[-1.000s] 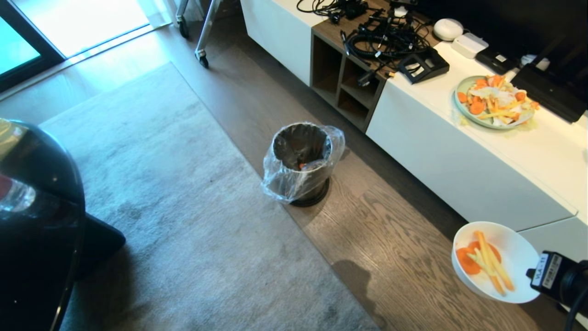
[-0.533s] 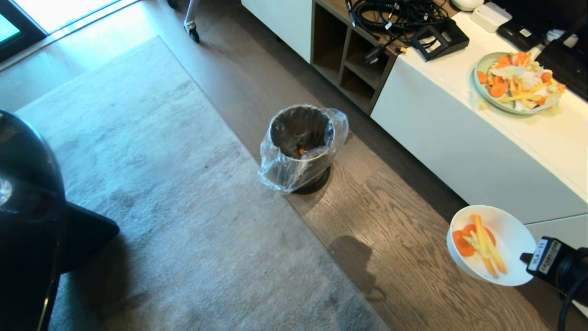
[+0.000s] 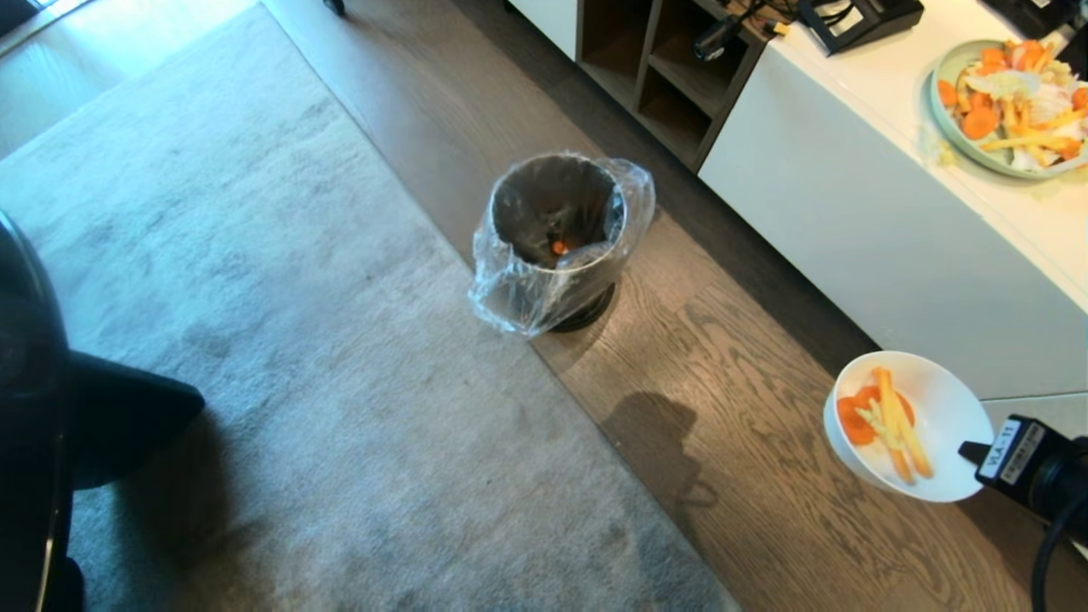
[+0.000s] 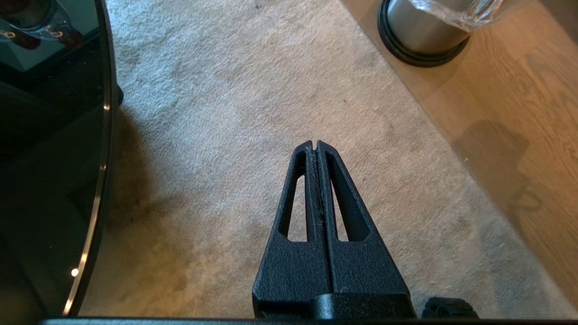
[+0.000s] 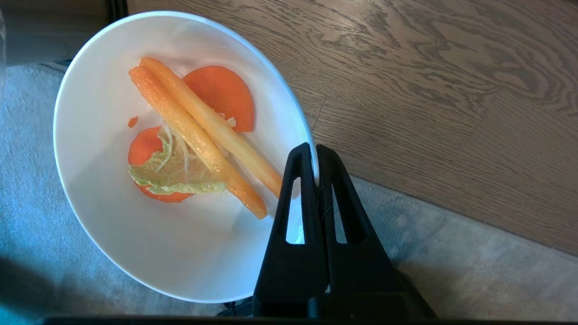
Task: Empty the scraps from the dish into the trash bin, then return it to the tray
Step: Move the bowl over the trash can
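Observation:
The white dish (image 3: 952, 416) hangs above the wooden floor at the lower right of the head view, tilted slightly. My right gripper (image 5: 315, 151) is shut on its rim, one finger inside and one outside. The scraps (image 5: 194, 135), orange slices, pale orange strips and a green leaf, lie inside the dish (image 5: 113, 234). The grey trash bin (image 3: 557, 242) with its clear liner stands on the floor ahead and to the left of the dish, an orange piece at its bottom. My left gripper (image 4: 314, 145) hangs shut and empty over the carpet, the trash bin (image 4: 422, 31) beyond it. The tray is out of view.
A white low cabinet (image 3: 875, 195) runs along the right, bearing a pale green plate (image 3: 948, 119) of more scraps. A grey carpet (image 3: 297, 382) covers the left floor. The glossy black round tabletop (image 4: 49, 135) and its base (image 3: 119, 416) stand at the far left.
The whole head view has shifted: bin and cabinet sit higher in the picture as the camera moved. The dish stays in my right gripper at the lower right, scraps still inside.

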